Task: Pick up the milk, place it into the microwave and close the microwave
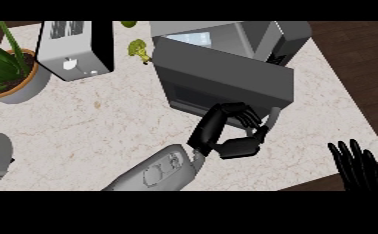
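Note:
The grey microwave (284,35) stands at the back centre of the counter. Its dark door (221,75) is swung partway across the opening, and a gap remains at the top. A pale shape (193,38) shows inside the cavity; I cannot tell whether it is the milk. My left hand (225,135) is at the door's lower front edge with fingers curled against it and the thumb below, holding nothing. A thin grey bar (274,116) stands just right of that hand. My right hand (356,164) rests open at the lower right edge, fingers up.
A silver toaster (74,48) stands at the back left, next to a potted plant (16,73). A piece of broccoli (138,49) lies between the toaster and the microwave. The counter (88,123) ends at the right, where dark wood floor (351,53) shows.

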{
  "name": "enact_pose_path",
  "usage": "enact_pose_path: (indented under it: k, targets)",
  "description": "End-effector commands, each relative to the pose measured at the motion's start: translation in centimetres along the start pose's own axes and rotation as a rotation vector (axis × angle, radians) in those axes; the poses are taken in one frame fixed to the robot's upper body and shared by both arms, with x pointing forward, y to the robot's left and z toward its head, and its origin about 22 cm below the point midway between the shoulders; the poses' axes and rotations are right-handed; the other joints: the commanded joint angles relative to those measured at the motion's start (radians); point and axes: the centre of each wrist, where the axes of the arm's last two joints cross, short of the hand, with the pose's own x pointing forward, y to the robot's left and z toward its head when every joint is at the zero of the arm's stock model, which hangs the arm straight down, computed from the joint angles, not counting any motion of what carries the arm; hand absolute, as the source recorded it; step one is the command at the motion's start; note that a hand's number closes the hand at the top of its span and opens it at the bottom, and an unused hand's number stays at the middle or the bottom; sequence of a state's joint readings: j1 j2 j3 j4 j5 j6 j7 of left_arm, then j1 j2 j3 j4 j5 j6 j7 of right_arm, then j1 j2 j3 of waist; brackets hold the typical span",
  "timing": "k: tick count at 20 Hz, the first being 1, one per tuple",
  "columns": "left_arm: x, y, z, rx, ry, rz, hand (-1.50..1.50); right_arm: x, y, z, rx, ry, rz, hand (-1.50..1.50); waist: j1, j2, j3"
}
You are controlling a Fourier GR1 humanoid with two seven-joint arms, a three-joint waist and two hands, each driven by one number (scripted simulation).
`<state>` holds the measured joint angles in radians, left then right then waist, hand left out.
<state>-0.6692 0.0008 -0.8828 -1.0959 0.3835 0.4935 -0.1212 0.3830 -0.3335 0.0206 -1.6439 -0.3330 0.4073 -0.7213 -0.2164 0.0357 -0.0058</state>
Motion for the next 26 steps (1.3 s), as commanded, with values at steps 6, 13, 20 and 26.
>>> enact_pose_path:
  k: [6,13,20,26]
  targets:
    - [1.6,2.7,-3.5,0.165,-0.054,0.08,1.5,1.5,1.2,-1.5,0.114,-0.031,-0.09,-1.5,-0.063,0.026,-0.002]
    - [2.4,4.6,-5.7,0.226,-0.067,0.108,1.5,3.2,0.5,-1.4,0.122,-0.018,-0.087,-1.5,-0.114,0.036,0.0]
    - [3.0,5.9,-7.2,0.281,-0.09,0.117,1.5,4.3,0.8,-2.6,0.16,-0.059,-0.116,-1.5,-0.132,0.045,0.002]
    - [3.0,5.9,-7.3,0.29,-0.116,0.13,1.5,4.8,0.9,-2.7,0.186,-0.048,-0.157,-1.5,-0.146,0.049,0.003]
